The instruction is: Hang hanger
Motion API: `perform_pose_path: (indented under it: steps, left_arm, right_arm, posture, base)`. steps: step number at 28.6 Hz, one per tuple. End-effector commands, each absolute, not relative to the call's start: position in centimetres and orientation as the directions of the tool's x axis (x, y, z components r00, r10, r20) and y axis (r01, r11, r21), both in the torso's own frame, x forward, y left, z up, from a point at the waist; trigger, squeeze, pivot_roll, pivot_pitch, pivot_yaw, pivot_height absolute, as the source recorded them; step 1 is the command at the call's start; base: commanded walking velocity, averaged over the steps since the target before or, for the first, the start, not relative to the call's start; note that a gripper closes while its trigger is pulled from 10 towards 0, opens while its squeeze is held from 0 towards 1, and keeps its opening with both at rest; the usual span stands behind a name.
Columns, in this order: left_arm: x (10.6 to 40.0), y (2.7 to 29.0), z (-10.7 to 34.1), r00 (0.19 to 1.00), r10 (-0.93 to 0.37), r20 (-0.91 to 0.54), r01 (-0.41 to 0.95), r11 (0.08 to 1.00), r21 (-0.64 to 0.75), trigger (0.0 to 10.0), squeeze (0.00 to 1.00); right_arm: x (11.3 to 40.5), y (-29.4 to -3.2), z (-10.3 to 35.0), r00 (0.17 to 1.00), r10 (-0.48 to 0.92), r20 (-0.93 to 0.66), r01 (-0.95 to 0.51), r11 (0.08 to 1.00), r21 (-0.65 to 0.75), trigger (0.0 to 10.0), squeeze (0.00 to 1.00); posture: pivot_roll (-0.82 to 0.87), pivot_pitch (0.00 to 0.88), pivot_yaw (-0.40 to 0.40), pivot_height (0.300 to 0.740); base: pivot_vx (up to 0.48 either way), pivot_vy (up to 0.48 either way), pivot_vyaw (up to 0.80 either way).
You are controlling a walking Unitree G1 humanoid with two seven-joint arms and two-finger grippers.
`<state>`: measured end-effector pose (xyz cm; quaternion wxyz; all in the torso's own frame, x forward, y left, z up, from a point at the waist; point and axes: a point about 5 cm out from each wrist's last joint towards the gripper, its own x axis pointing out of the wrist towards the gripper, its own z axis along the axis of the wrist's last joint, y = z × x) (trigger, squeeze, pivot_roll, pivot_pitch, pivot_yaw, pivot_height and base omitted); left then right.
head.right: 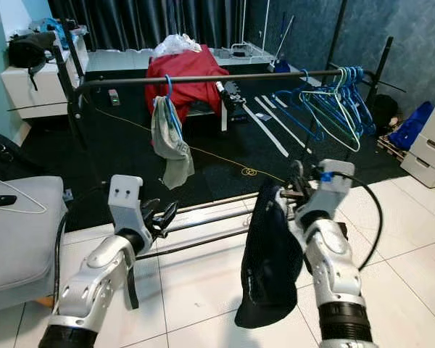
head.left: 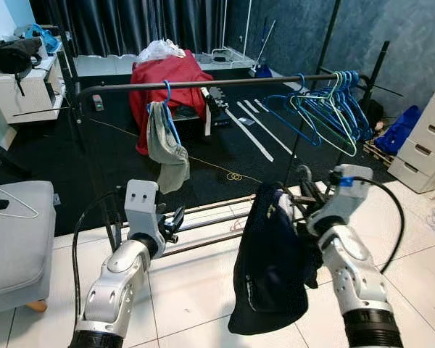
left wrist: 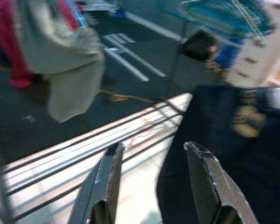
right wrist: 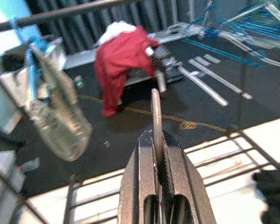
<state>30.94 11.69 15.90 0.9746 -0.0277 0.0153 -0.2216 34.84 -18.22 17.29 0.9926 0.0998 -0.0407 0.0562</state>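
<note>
My right gripper (head.left: pixel 303 183) is shut on the thin hook of a hanger (right wrist: pixel 155 114), and a dark navy garment (head.left: pixel 270 264) hangs from it below and in front of the clothes rail (head.left: pixel 225 83). The rail carries a grey garment (head.left: pixel 167 148) on a blue hanger near its left end. A bunch of bare blue and green hangers (head.left: pixel 326 109) hangs at its right end. My left gripper (head.left: pixel 175 220) is open and holds nothing, low and left of the navy garment, its fingers (left wrist: pixel 102 182) pointing toward the rack's lower bars.
The rack's lower bars (head.left: pixel 210 225) run across the tiled floor just ahead. A grey seat (head.left: pixel 14 239) stands at the left and white drawers (head.left: pixel 428 145) at the right. Beyond the rail, a red cloth (head.left: pixel 170 83) drapes over something on the dark carpet.
</note>
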Motion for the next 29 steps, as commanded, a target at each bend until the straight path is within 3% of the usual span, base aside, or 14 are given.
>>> perform_pose_path:
  steps: [1,2,3,4,5,6,9,13,19,20,21,24,26,29]
  left_arm:
    - [30.1,10.0,16.3,0.822,-0.568,-0.039,0.564,0.822,-0.081,10.0,0.0]
    - [29.6,9.0,16.3,0.76,-0.645,-0.073,0.637,0.763,-0.111,10.0,0.0]
    - [29.6,9.0,16.3,0.76,-0.645,-0.073,0.637,0.763,-0.111,10.0,0.0]
    - [29.3,8.3,16.0,0.722,-0.683,-0.113,0.667,0.73,-0.148,10.0,0.22]
    - [29.3,8.3,16.0,0.722,-0.683,-0.113,0.667,0.73,-0.148,10.0,0.22]
    - [29.6,8.0,15.6,0.734,-0.665,-0.135,0.64,0.745,-0.191,10.0,1.0]
    - [29.9,7.8,15.5,0.747,-0.65,-0.139,0.614,0.755,-0.229,10.0,1.0]
    - [30.8,7.1,15.2,0.766,-0.626,-0.145,0.578,0.77,-0.27,10.0,1.0]
    - [31.2,7.0,14.4,0.777,-0.601,-0.189,0.561,0.797,-0.225,10.0,1.0]
    - [31.4,7.0,13.9,0.786,-0.581,-0.214,0.546,0.813,-0.202,10.0,1.0]
    - [32.0,7.7,14.0,0.814,-0.544,-0.203,0.509,0.837,-0.199,10.0,0.0]
    - [32.5,8.8,14.1,0.847,-0.492,-0.2,0.457,0.868,-0.197,10.0,0.0]
    - [32.9,11.0,14.2,0.883,-0.427,-0.196,0.401,0.902,-0.159,10.0,0.0]
    - [32.7,12.2,14.1,0.888,-0.415,-0.199,0.398,0.91,-0.12,10.0,0.0]
  right_arm:
    - [35.4,-17.5,18.0,0.985,0.134,0.108,-0.152,0.972,0.182,10.0,0.0]
    - [35.8,-17.0,18.4,0.984,0.141,0.112,-0.159,0.972,0.173,10.0,0.0]
    - [35.8,-17.0,18.4,0.984,0.141,0.112,-0.159,0.972,0.173,10.0,0.0]
    - [36.4,-16.5,18.9,0.981,0.149,0.125,-0.169,0.971,0.167,10.0,0.0]
    - [36.4,-16.5,18.9,0.981,0.149,0.125,-0.169,0.971,0.167,10.0,0.0]
    - [36.9,-15.8,19.5,0.977,0.161,0.138,-0.184,0.968,0.169,10.0,0.0]
    - [37.2,-15.1,20.0,0.972,0.183,0.146,-0.204,0.969,0.14,10.0,0.0]
    - [38.2,-14.1,19.7,0.977,0.184,0.11,-0.184,0.983,-0.018,10.0,0.0]
    - [38.5,-13.3,19.7,0.97,0.214,0.113,-0.219,0.975,0.034,10.0,0.0]
    - [38.4,-11.7,19.8,0.938,0.326,0.116,-0.338,0.935,0.104,10.0,0.0]
    - [38.0,-9.9,20.0,0.878,0.46,0.13,-0.475,0.869,0.138,10.0,0.0]
    - [37.4,-8.6,20.2,0.806,0.574,0.146,-0.591,0.794,0.141,10.0,0.0]
    - [36.4,-7.7,20.4,0.694,0.703,0.153,-0.719,0.689,0.092,10.0,0.0]
    - [35.7,-7.8,20.4,0.636,0.757,0.151,-0.77,0.635,0.06,10.0,0.0]
  posture:
    - [-0.1,0.019,-0.057,0.74]
    - [-0.1,0.019,-0.059,0.74]
    - [-0.1,0.019,-0.059,0.74]
    - [-0.1,0.023,-0.065,0.74]
    - [-0.1,0.023,-0.065,0.74]
    - [-0.1,0.026,-0.066,0.74]
    - [-0.1,0.026,-0.066,0.74]
    - [-0.1,0.028,-0.074,0.74]
    - [-0.09,0.028,-0.077,0.74]
    - [-0.09,0.043,-0.069,0.74]
    - [-0.09,0.047,-0.059,0.74]
    - [-0.09,0.054,-0.052,0.74]
    - [-0.1,0.054,-0.044,0.74]
    - [-0.1,0.053,-0.043,0.74]
  base:
    - [0.0,0.0,0.0]
    - [0.0,0.0,0.0]
    - [0.0,0.0,0.0]
    - [0.0,0.0,0.0]
    - [0.0,0.0,0.0]
    - [0.0,0.0,0.0]
    - [0.0,0.0,0.0]
    - [0.0,0.0,0.0]
    - [0.0,0.0,0.0]
    - [0.0,0.0,0.0]
    - [0.0,0.0,0.0]
    - [0.0,0.0,0.0]
    - [0.0,0.0,0.0]
    - [0.0,0.0,0.0]
